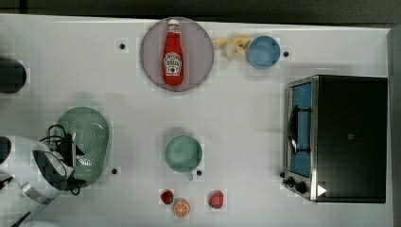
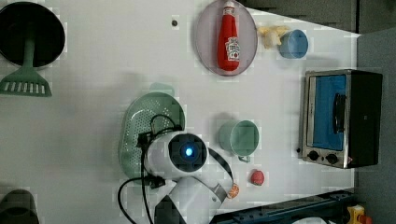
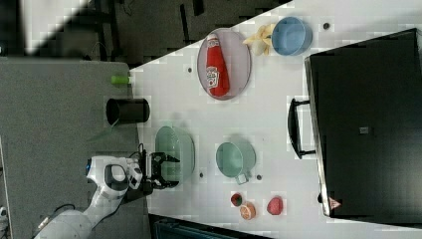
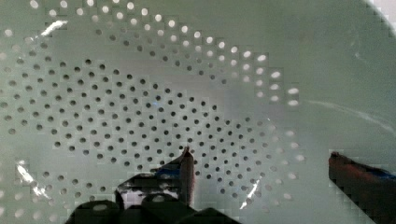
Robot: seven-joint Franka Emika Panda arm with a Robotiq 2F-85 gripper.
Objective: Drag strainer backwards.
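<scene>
The strainer (image 1: 92,132) is a pale green oval colander lying at the top view's left, with my arm over its near end. It also shows in the left view as the strainer (image 2: 147,116) and in the right view as the strainer (image 3: 176,147). My gripper (image 3: 170,172) is open and reaches over the strainer's end nearest the arm. In the wrist view the gripper (image 4: 268,165) hangs just above the holed basin (image 4: 140,107), one fingertip (image 4: 187,161) over the holes, the other over the smooth wall. Nothing is held. In the top view the gripper (image 1: 78,167) sits at the strainer's lower end.
A round green cup with a handle (image 1: 183,152) stands to the top view's right of the strainer. A ketchup bottle (image 1: 172,52) lies on a grey plate (image 1: 198,42). Also here are a blue cup (image 1: 263,52), a toaster oven (image 1: 338,137), toy fruit (image 1: 181,207) and a black pot (image 1: 10,75).
</scene>
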